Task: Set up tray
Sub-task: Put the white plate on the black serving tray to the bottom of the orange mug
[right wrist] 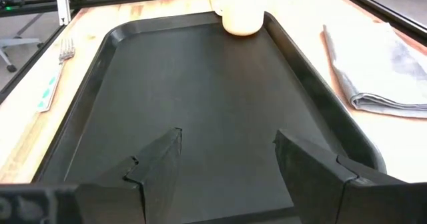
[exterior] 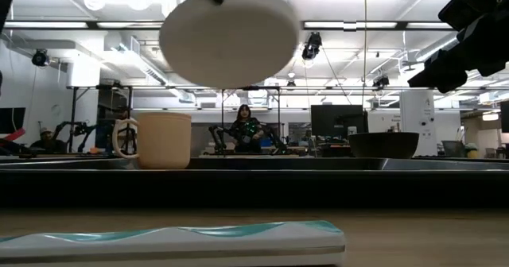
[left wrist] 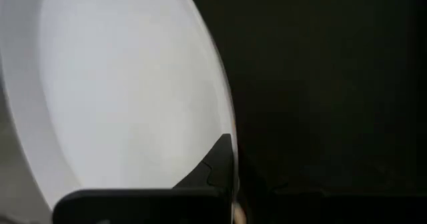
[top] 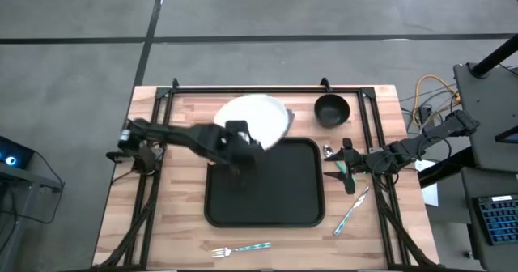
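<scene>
The left gripper [top: 240,139] is clamped shut on the rim of a round white plate [top: 255,118], carried tilted in the air; the low view shows the plate [exterior: 229,36] hanging clear above everything on the table. The large black rectangular tray with rounded corners and a raised rim [top: 218,211] lies directly below and just ahead of this gripper, its long axis running away from the left arm toward the right one. The plate overhangs the tray's far corner and sticks out beyond it, so the placing move, as I judge it, needs a pull toward the tray's middle and then a lowering.

The left arm reaches in high from its side, its gripper pointing mostly down.

The right gripper [right wrist: 227,157] hovers at the tray's opposite edge, its 2 fingers spread wide and empty, pointing along the tray [right wrist: 200,84].
</scene>
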